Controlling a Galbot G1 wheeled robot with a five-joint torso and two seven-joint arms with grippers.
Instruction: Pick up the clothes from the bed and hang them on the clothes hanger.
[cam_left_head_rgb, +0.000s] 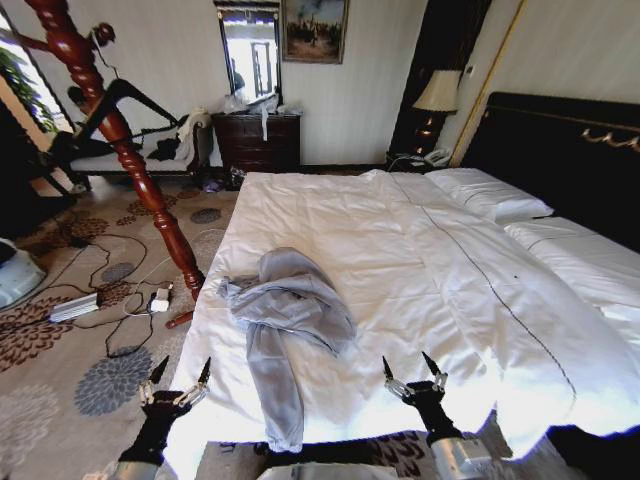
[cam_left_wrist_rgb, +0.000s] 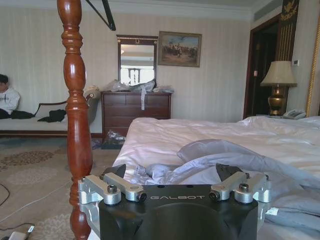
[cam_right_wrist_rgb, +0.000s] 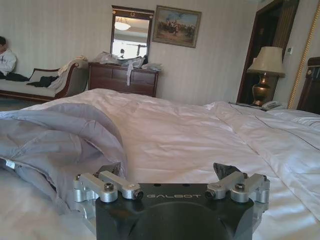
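Observation:
The clothes, a pale silver-grey jacket (cam_left_head_rgb: 285, 315), lie crumpled near the foot of the bed (cam_left_head_rgb: 430, 260), with one sleeve trailing over the bed's front edge. My left gripper (cam_left_head_rgb: 180, 372) is open at the bed's near left corner, just left of that sleeve. My right gripper (cam_left_head_rgb: 413, 368) is open over the duvet to the right of the jacket. The left wrist view has the jacket (cam_left_wrist_rgb: 225, 155) just beyond the open left gripper (cam_left_wrist_rgb: 172, 172); the right wrist view has the jacket (cam_right_wrist_rgb: 60, 135) beside the open right gripper (cam_right_wrist_rgb: 167, 172). The black clothes hanger (cam_left_head_rgb: 140, 95) hangs on a wooden stand (cam_left_head_rgb: 120, 140).
The red-brown stand post (cam_left_wrist_rgb: 75, 100) rises from the carpet by the bed's left side. Cables and a power strip (cam_left_head_rgb: 75, 305) lie on the floor to the left. Pillows (cam_left_head_rgb: 490, 195) and a black headboard (cam_left_head_rgb: 570, 150) are at right. A dresser (cam_left_head_rgb: 260, 140) stands against the far wall.

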